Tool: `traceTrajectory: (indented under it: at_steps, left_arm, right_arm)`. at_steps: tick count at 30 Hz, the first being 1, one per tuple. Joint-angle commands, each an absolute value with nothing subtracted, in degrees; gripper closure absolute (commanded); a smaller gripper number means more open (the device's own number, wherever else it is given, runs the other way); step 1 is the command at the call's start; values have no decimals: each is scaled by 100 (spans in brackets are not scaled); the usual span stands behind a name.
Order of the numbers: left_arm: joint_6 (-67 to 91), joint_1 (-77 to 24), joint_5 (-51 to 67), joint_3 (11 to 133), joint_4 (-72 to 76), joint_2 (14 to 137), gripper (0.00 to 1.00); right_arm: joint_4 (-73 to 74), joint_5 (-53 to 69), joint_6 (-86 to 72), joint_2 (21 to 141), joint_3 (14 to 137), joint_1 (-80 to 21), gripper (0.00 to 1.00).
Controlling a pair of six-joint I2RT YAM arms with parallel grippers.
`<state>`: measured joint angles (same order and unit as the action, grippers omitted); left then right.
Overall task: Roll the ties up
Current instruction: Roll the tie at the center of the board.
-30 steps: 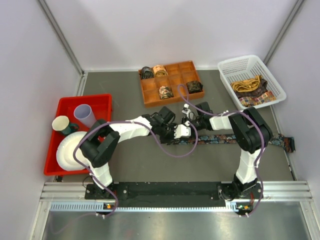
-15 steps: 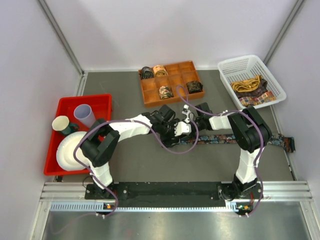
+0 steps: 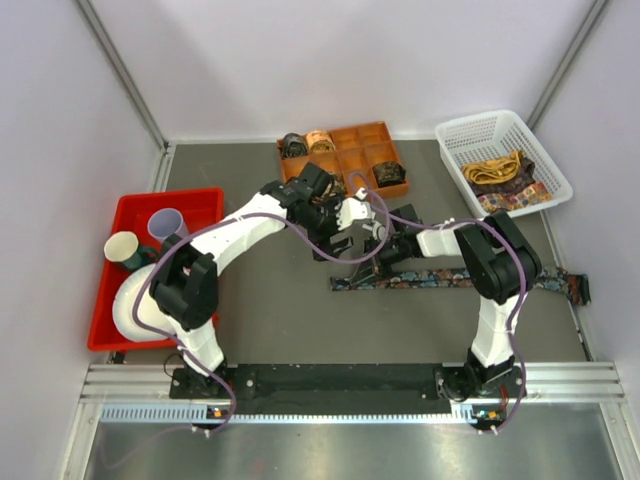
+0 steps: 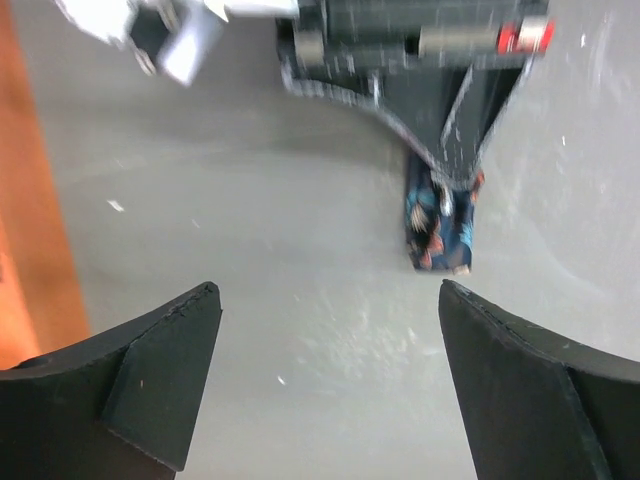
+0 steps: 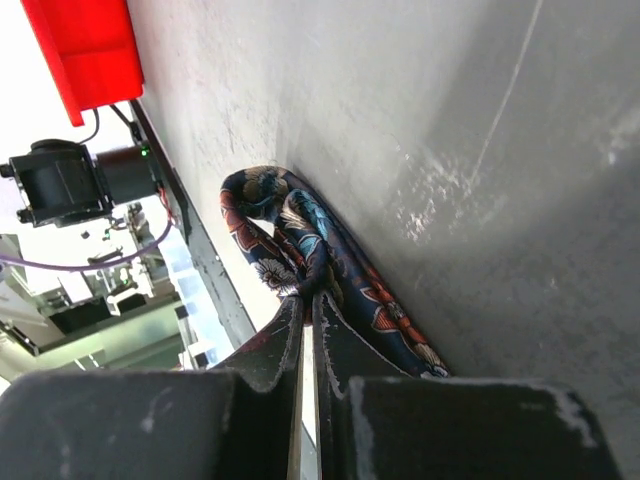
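Now the left gripper [image 4: 325, 292] stood with jaws spread wide and nothing between them, having let go of the dark floral fabric necktie [image 3: 430, 279] and drawn back toward the orange compartmented tray [image 3: 296, 192], while the right gripper [image 5: 306, 300] had clamped down on the tie's folded end. Judged a handover: the right arm alone pinned the starting fold, and rolling had barely begun. The tie lay on the grey table [image 3: 270, 320], long axis left-right across the top view, pinched end pointing left.

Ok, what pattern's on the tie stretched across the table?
The tie: navy floral, red and blue; best in right wrist view.
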<state>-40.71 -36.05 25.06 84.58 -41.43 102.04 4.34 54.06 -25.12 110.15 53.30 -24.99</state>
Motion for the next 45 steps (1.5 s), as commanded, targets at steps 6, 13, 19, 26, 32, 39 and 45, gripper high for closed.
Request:
traceTrajectory:
  at_steps: [6, 13, 19, 26, 32, 39, 45]
  left_arm:
    - [-3647, -3419, 3014, 7002, -3922, 9522, 9]
    - [-3682, -3428, 3410, 5309, -2355, 8464, 5]
    - [-3789, -3419, 3463, 5256, -1753, 8420, 5]
    - [-4104, -3551, 3981, 5150, -1063, 8832, 4]
    - [-4306, -3849, 3754, 5571, -1361, 9482, 3]
    - [-4017, -4060, 3032, 5923, -1213, 10010, 6]
    - [-3973, -4192, 2786, 6179, -1389, 10371, 15]
  right_arm:
    - [1150, 5476, -1864, 11074, 5818, -2549, 100]
    - [1257, 5458, -1705, 11074, 5836, -2540, 100]
    - [1283, 5563, -1705, 10987, 5836, -2540, 100]
    - [1441, 5616, -1626, 10907, 5845, -2531, 100]
    - [1468, 5678, -1722, 10846, 5889, -2523, 100]
    - [1591, 5704, -1670, 10977, 6064, -2522, 100]
    - [1705, 5748, -1591, 11074, 6161, -2496, 100]
